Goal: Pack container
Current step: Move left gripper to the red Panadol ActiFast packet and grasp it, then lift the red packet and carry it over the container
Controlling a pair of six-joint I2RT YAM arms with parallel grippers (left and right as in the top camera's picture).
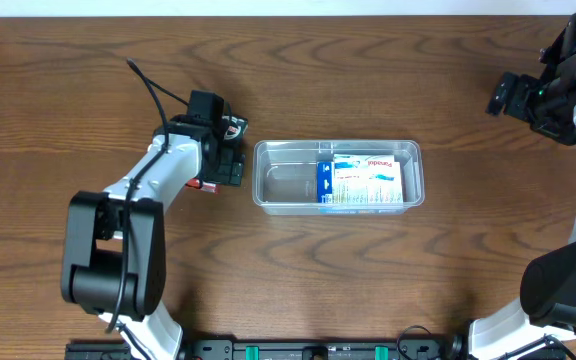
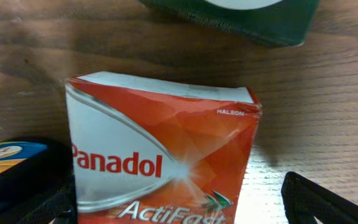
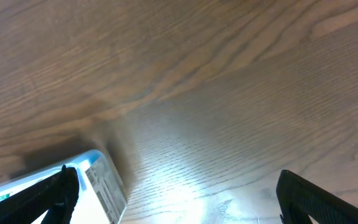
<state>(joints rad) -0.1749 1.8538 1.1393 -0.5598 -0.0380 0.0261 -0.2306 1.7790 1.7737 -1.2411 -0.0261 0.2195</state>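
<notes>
The clear plastic container (image 1: 283, 178) lies in the middle of the table, with a blue-and-white packet (image 1: 363, 182) in its right half. My left gripper (image 1: 224, 160) is low over the table just left of the container. In the left wrist view it (image 2: 179, 208) is open, with a red and silver Panadol ActiFast box (image 2: 160, 155) upright between its fingers and a gap showing at the right finger. My right gripper (image 1: 508, 96) is raised at the far right, away from the container. It is open and empty (image 3: 179, 199).
A dark green box (image 2: 247, 18) lies on the wood beyond the Panadol box. A blue and orange item (image 2: 8, 152) shows by the left finger. The lit edge of a blue-and-white packet (image 3: 101, 180) shows at the lower left of the right wrist view.
</notes>
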